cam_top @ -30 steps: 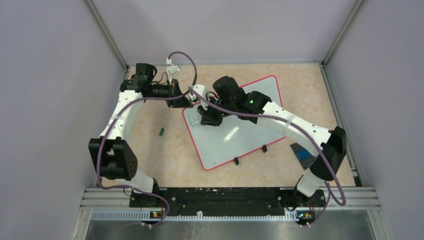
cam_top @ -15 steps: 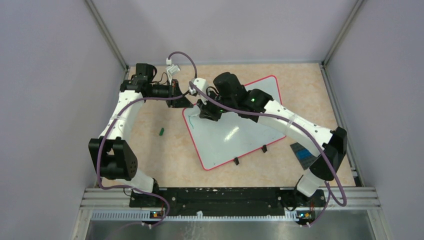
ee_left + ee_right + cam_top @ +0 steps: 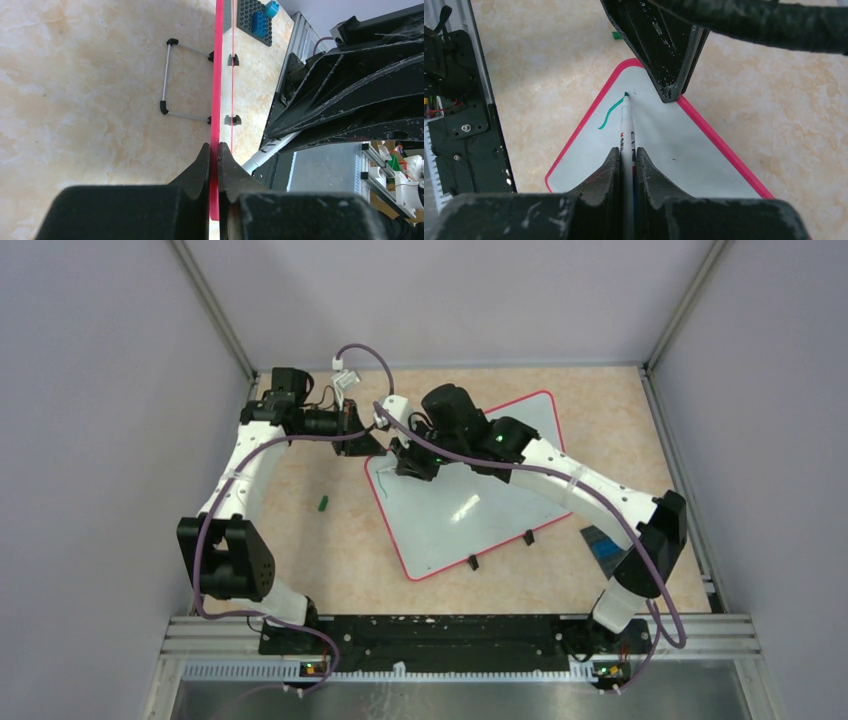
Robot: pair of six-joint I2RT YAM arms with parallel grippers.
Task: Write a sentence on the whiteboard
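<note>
Whiteboard point(image 3: 480, 515) lies skewed at mid-table point(image 3: 300, 530). Left gripper point(image 3: 214, 149) is pinched tight on its red rim at the far left corner; right gripper point(image 3: 627, 152), low over the same corner, is clamped on a marker point(image 3: 626, 120) with its green tip at the end of a short green stroke point(image 3: 608, 116). Left arm runs up the left side, forearm bent rightward; right arm stretches diagonally across the board.

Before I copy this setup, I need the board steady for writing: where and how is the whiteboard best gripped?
I'd grip the whiteboard by its red rim at the far left corner, coming edge-on from outside, a finger on each face. The panel is flat and thin, so only its edge fits the jaws. The left gripper clamps there, leaving the face free for the marker.
</note>
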